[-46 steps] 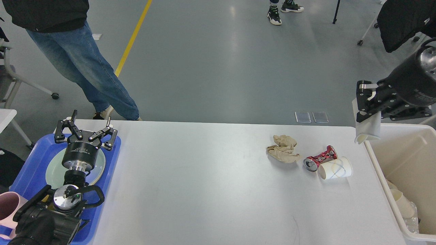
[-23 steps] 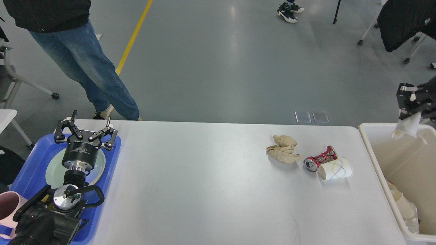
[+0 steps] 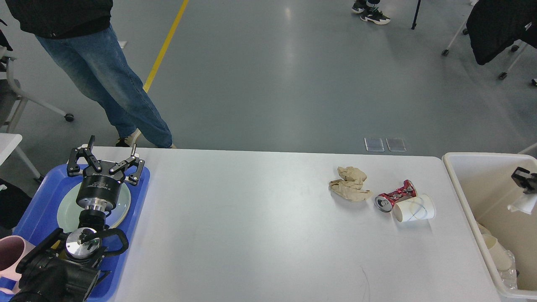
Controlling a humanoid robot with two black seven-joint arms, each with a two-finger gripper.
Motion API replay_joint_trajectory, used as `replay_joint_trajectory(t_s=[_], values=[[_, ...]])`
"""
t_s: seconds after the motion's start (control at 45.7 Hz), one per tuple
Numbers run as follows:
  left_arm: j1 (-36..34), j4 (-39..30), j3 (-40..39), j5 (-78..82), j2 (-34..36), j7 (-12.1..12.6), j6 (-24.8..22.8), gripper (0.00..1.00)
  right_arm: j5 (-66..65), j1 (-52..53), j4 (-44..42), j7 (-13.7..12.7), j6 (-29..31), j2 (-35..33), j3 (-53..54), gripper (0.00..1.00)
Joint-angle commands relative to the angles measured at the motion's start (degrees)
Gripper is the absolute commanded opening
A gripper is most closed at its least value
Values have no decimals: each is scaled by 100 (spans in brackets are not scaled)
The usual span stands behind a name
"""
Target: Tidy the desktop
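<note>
The white desktop (image 3: pixel 251 235) carries a crumpled brown paper (image 3: pixel 349 183), a crushed red can (image 3: pixel 394 195) and a white paper cup (image 3: pixel 413 208) lying on its side against the can, all at the right. My left gripper (image 3: pixel 111 144) is open and empty above the far end of the blue tray (image 3: pixel 138 197). My right gripper (image 3: pixel 525 179) shows only at the right edge, over the cream bin (image 3: pixel 461 193). It is shut on a white crumpled paper cup (image 3: pixel 520 204) that hangs below it.
The blue tray holds a pale green plate (image 3: pixel 121 209); a pink mug (image 3: pixel 9 251) sits at its near left. The bin holds paper cups (image 3: pixel 497 251). A person in jeans (image 3: pixel 105 79) stands beyond the table's far left corner.
My right gripper has moved right and down with the white paper cup, from above the table's right end to over the bin. The left arm has not moved.
</note>
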Motion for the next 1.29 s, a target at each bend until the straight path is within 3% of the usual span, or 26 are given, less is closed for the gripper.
replay_joint_trajectory(t_s=[0.0,0.131,0.175,0.262,0.743,0.765,0.831,0.853,0.896,1.268], values=[[8,1,-8,8,0,0,1,96,23,-1297,-573,1,-964,63,736,0],[8,1,-8,-1,0,-9,1,96,23,-2414,-1644,-25,-1361,536,1211,0],[0,1,-8,-1,0,-9,1,96,41,-3070,-2458,-25,-1378,887,1343,0],[8,1,-8,-1,0,-9,1,96,32,-3584,-2955,-25,-1405,1117,1563,0],[8,1,-8,-1,0,-9,1,96,32,-4042,-3052,-25,-1747,1487,1818,0],[0,1,-8,-1,0,-9,1,96,32,-4042,-3052,-25,-1765,1487,1827,4],[0,1,1,-1,0,-9,1,96,32,-4033,-3044,-16,-1905,1487,1844,37],[8,1,-8,-1,0,-9,1,96,32,-4033,-3035,-16,-1984,1460,1844,54],[8,1,-8,-1,0,-9,1,96,32,-4024,-3035,-16,-2168,1460,1862,100],[8,1,-8,-1,0,-9,1,96,23,-3972,-2947,36,-2292,1425,1888,100]])
